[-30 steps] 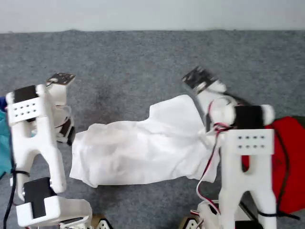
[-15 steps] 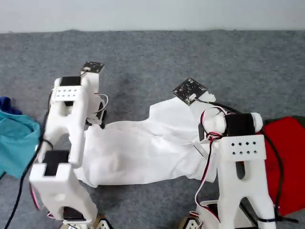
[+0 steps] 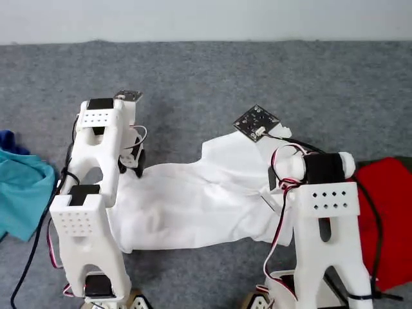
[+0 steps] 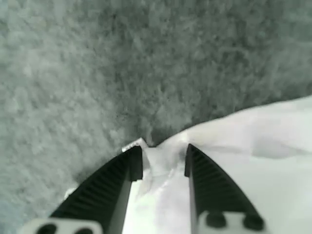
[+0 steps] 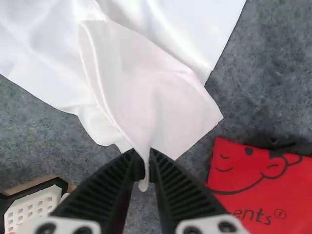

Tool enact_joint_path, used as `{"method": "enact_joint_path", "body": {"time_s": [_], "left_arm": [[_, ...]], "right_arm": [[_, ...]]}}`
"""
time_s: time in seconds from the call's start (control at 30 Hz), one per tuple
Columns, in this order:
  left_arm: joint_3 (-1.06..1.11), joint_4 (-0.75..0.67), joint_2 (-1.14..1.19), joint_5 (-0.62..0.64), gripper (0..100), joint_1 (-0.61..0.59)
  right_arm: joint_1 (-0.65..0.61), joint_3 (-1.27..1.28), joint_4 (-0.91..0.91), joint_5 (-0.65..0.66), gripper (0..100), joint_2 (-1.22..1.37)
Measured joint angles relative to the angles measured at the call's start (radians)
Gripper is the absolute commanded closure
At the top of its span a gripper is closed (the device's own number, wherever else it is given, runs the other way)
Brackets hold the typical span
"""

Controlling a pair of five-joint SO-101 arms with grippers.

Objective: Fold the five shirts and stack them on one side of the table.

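A crumpled white shirt point(image 3: 193, 206) lies across the middle of the grey table. My left gripper point(image 3: 132, 162) is at its far left corner. In the left wrist view the left gripper point(image 4: 163, 152) is open, its black fingers point(image 4: 127, 168) astride that corner of the shirt point(image 4: 253, 146). My right gripper point(image 3: 270, 181) is at the shirt's right end. Seen from the right wrist, that gripper point(image 5: 146, 158) is shut on a raised fold of the white shirt point(image 5: 146, 87), which hangs from it down to the table.
A red shirt point(image 3: 386, 193) with a printed face point(image 5: 243, 161) lies at the right edge, beside the right arm's base. A teal shirt point(image 3: 22, 193) with a bit of dark blue cloth point(image 3: 6, 138) lies at the left edge. Bare grey carpet point(image 3: 206, 84) runs along the far side.
The left arm swung from the table's left edge over to the shirt's far left corner. The right arm shifted slightly at first, then held still with its fold.
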Motion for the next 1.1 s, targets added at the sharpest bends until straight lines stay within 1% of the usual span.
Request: {"method": "enact_joint_path", "body": {"time_s": [0.1,0.13,0.27,0.47,0.6,0.7,0.83,0.97,1.03,1.1], "left_arm": [[0.000,0.035,0.000,0.000,98,0.000],[0.000,0.046,0.000,0.000,99,0.000],[0.000,0.075,0.000,-0.003,99,0.000],[-0.006,0.081,0.000,-0.005,99,0.000],[-0.054,0.101,-0.043,0.026,99,-0.002],[-0.114,0.127,-0.127,0.060,99,-0.002],[-0.196,0.132,-0.241,0.100,99,-0.002],[-0.285,0.080,-0.273,0.138,99,-0.002],[-0.299,0.023,-0.273,0.166,99,-0.002],[-0.304,-0.063,-0.270,0.186,99,-0.002]], "right_arm": [[-0.005,0.000,0.000,0.000,98.8,0.000],[-0.005,0.000,0.000,0.000,98.8,0.000],[0.000,0.000,0.000,0.000,98.8,0.000],[-0.005,0.000,0.000,0.000,98.8,0.000],[0.000,0.000,-0.057,0.000,98.8,0.000],[0.038,0.000,-0.164,-0.023,98.8,0.000],[0.121,0.000,-0.377,-0.066,98.8,0.000],[0.160,0.000,-0.612,-0.072,98.8,0.064],[0.169,0.000,-0.733,-0.074,98.8,0.135],[0.172,0.002,-0.859,-0.077,98.8,0.230]]}}
